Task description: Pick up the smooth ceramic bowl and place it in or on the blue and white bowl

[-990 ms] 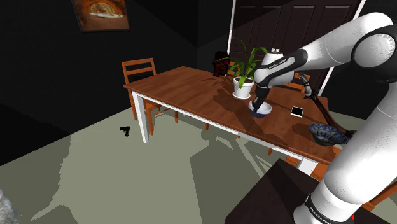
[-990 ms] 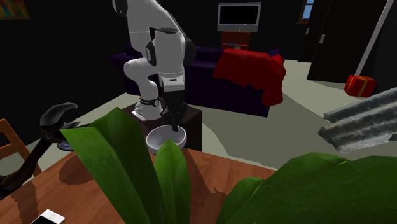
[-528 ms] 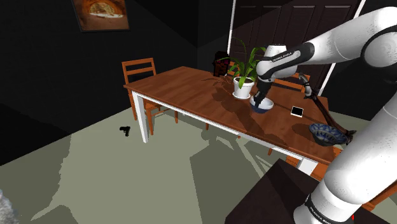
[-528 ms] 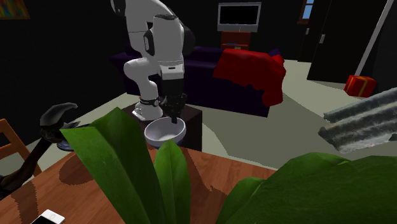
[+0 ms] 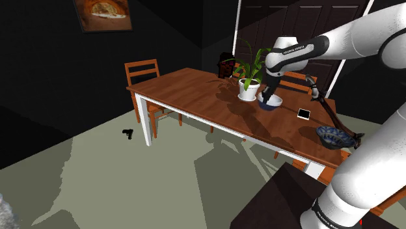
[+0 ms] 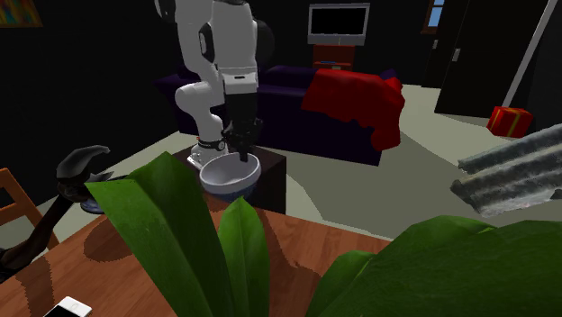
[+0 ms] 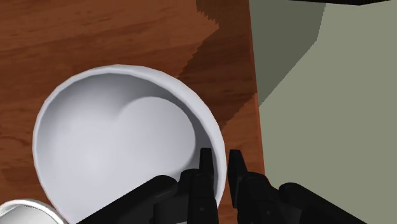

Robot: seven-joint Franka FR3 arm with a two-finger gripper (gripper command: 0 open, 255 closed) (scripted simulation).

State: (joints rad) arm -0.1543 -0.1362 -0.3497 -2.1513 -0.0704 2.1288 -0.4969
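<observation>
End effector pinching rim of smooth round white bowl, held above wood-grain table

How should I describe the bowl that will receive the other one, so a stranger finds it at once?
Find the wooden table with white legs. Go to its end nearest the robot's stand, beyond the phone. The blue patterned bowl sits there, dark and shallow, whereas the white bowl is gripped by the tool near the potted plant.

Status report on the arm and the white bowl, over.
Gripper shut on white bowl at its rim, held above the table. Blue and white bowl sits apart, nearer the stand. Potted plant close beside.
</observation>
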